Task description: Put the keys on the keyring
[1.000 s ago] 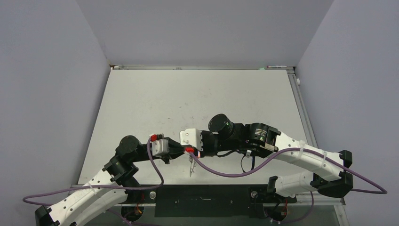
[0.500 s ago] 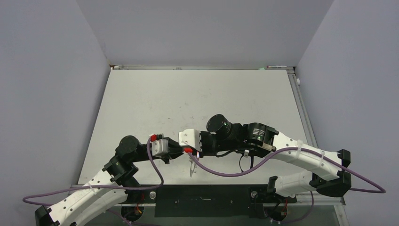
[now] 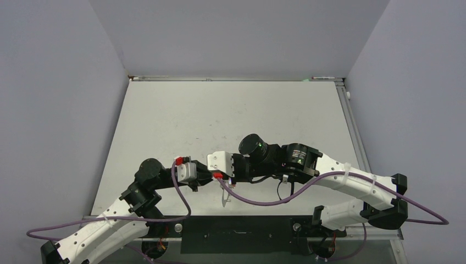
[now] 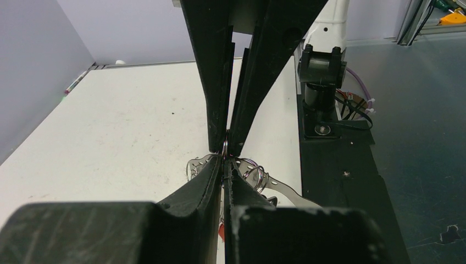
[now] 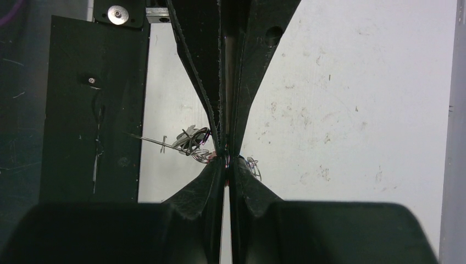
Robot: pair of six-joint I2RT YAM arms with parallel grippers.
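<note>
From above, the left gripper (image 3: 214, 177) and the right gripper (image 3: 222, 178) meet tip to tip over the flat white table (image 3: 231, 110). They are close to its near edge and well apart from its far edge. The small silvery metal keys (image 3: 223, 197) hang just beside the tips.

In the left wrist view, both pairs of jaws are pinched tight. The thin silvery metal keyring (image 4: 225, 146) sits between the right one's tips. I cannot tell what the left one holds.

In the right wrist view, the keys dangle by the table's near edge.

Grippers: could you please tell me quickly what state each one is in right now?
Left gripper: jaws shut on the metal bunch; which piece cannot be told.
Right gripper: jaws shut on the same bunch, tip to tip with the left.
</note>
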